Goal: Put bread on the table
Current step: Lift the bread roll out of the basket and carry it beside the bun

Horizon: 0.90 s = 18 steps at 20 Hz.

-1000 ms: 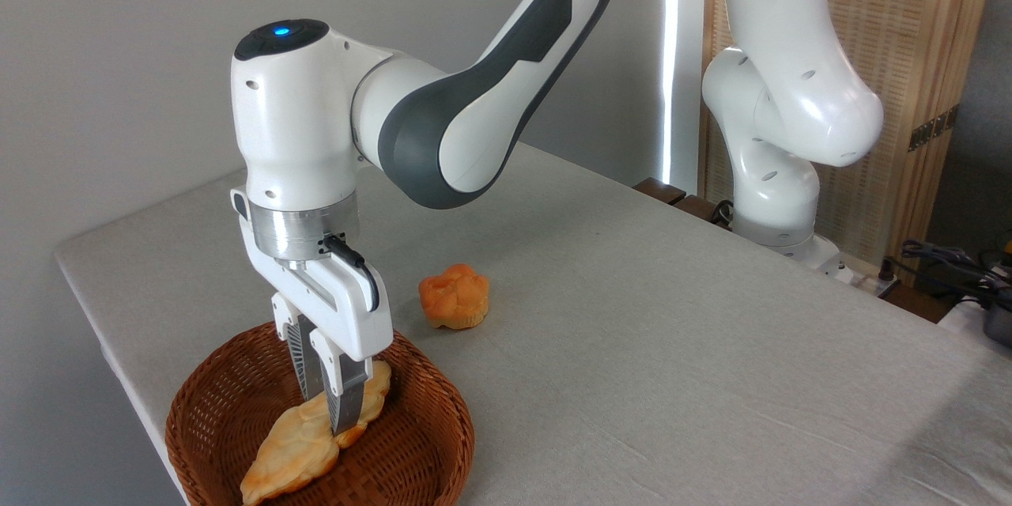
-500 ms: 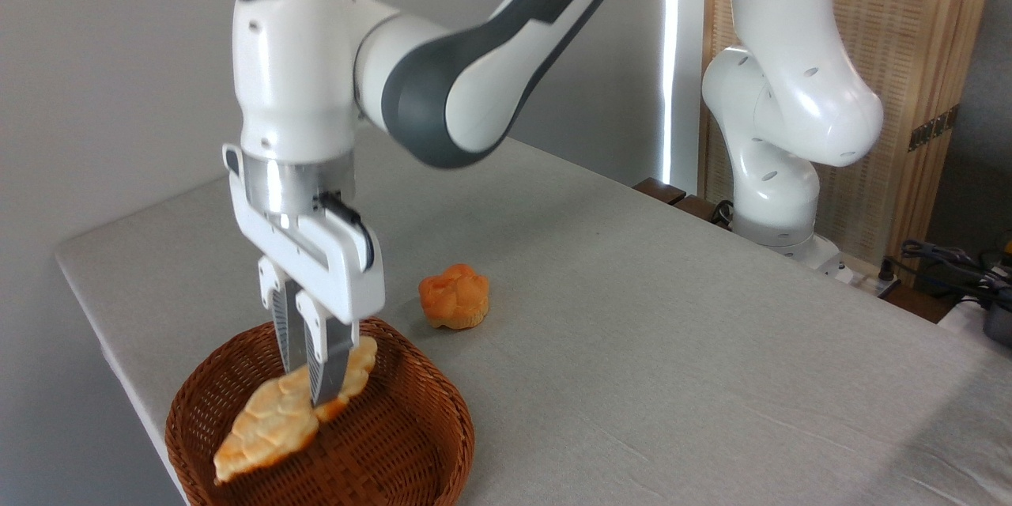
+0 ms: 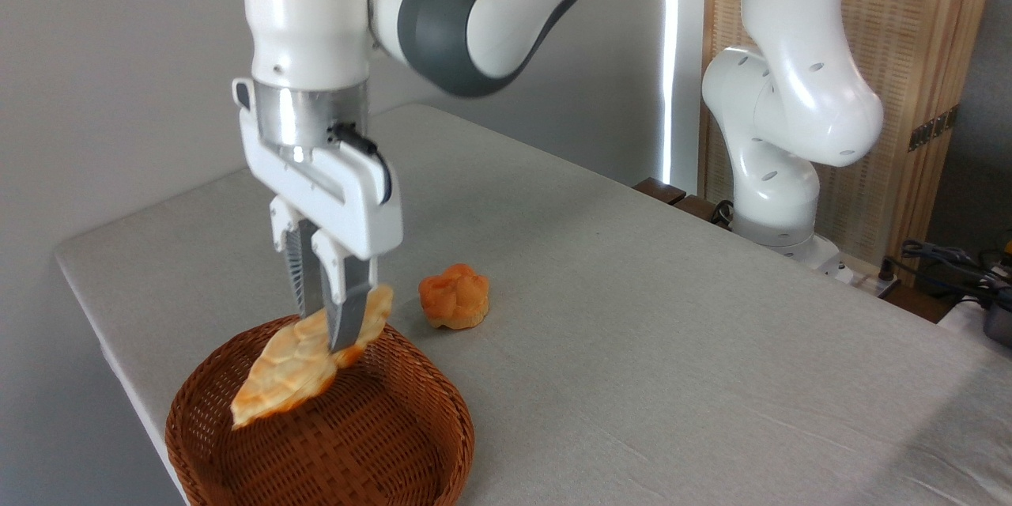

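The bread [image 3: 296,368] is pale golden, browner — perhaps orange — at its lower tip. The basket [image 3: 411,443] is brown woven wicker; the bun [image 3: 453,297] orange. The table [image 3: 632,316] is light grey-beige cloth — the gripper [image 3: 332,336] white with ribbed grey fingers.

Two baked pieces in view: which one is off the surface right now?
The bread, the long pale braided loaf. The gripper is shut on it and it hangs tilted above the basket. The small orange bun sits on the table, untouched.

Soft, even daylight, a bright glaring strip behind the arm [image 3: 474,8]; slight motion blur on the gripper and bread.
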Motion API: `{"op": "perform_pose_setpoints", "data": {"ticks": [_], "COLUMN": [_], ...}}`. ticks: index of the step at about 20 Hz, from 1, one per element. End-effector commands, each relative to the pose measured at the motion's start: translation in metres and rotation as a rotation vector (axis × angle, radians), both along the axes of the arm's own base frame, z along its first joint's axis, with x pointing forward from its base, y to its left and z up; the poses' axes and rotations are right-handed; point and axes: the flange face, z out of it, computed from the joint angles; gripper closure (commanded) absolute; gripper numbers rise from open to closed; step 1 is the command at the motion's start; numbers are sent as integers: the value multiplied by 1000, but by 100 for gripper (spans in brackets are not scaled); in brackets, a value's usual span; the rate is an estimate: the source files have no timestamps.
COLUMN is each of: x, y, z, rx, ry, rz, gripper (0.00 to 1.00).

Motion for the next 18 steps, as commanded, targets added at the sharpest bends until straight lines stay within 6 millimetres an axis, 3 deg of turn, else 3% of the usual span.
{"op": "perform_pose_setpoints", "data": {"ticks": [1,7,11,15,18], "x": [-25,-65,-108,-125,-138], "y": [6,12,18,25,25], "z": [14,24,13,6,-11], "rx": [-1,-14,-22,-27,-28], "ry": [57,97,125,138,184], "rz": [-2,-6,-30,-51,-63], "gripper": [54,51,51,51,49]}}
